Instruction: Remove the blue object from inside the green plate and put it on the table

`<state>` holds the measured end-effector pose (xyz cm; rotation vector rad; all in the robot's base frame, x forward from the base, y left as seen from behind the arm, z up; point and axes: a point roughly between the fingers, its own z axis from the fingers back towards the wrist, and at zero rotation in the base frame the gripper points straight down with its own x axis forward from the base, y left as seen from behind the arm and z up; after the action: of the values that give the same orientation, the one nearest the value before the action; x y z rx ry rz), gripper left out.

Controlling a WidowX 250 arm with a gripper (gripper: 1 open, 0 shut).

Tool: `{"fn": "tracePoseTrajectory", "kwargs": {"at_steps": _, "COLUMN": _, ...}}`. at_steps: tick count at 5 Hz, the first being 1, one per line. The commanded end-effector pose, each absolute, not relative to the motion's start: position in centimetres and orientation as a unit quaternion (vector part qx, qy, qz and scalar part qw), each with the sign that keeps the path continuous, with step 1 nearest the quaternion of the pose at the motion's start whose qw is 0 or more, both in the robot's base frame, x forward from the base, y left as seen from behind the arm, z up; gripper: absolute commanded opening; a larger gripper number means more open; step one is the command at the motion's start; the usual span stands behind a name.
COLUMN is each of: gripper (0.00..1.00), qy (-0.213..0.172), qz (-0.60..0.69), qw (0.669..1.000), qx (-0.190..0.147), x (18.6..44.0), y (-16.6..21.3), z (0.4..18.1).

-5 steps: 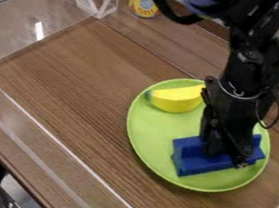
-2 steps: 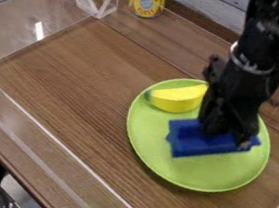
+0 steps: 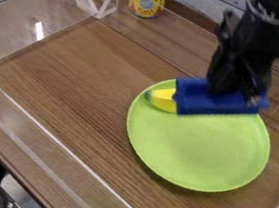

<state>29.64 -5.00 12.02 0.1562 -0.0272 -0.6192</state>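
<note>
The dark blue block [image 3: 213,102] hangs in the air above the lime-green plate [image 3: 197,149], tilted, with my black gripper [image 3: 235,85] shut on it from above. The block hovers over the plate's far half and partly covers a yellow banana-shaped piece [image 3: 161,99] that lies at the plate's far left rim. The plate rests on the brown wood-grain table [image 3: 80,75]. My fingertips are hidden behind the block.
Clear acrylic walls [image 3: 3,123] ring the tabletop. A folded clear acrylic stand [image 3: 96,0] and a yellow-labelled can [image 3: 147,0] sit at the far edge. The arm's black body [image 3: 268,22] rises at the upper right.
The gripper closed on the blue block and lifted it off the plate, moving up and toward the far side. The near half of the plate is now bare.
</note>
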Motion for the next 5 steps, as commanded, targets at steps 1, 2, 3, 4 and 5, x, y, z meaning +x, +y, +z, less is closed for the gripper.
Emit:
{"fn": "tracePoseTrajectory", "kwargs": {"at_steps": 1, "gripper": 0.00, "qy": -0.065, "qz": -0.294, "qw": 0.948, "qx": 0.100, "x": 31.0, "y": -2.6, "z": 16.1}}
{"fn": "tracePoseTrajectory", "kwargs": {"at_steps": 2, "gripper": 0.00, "qy": -0.071, "qz": -0.295, "qw": 0.945, "qx": 0.119, "x": 30.8, "y": -0.9, "z": 17.9}}
{"fn": "tracePoseTrajectory", "kwargs": {"at_steps": 3, "gripper": 0.00, "qy": -0.071, "qz": -0.293, "qw": 0.944, "qx": 0.133, "x": 30.7, "y": 0.4, "z": 19.2}}
{"fn": "tracePoseTrajectory", "kwargs": {"at_steps": 4, "gripper": 0.00, "qy": -0.078, "qz": -0.292, "qw": 0.942, "qx": 0.145, "x": 31.1, "y": 1.0, "z": 19.4}}
{"fn": "tracePoseTrajectory", "kwargs": {"at_steps": 5, "gripper": 0.00, "qy": -0.086, "qz": -0.290, "qw": 0.941, "qx": 0.153, "x": 31.3, "y": 1.5, "z": 18.9}}
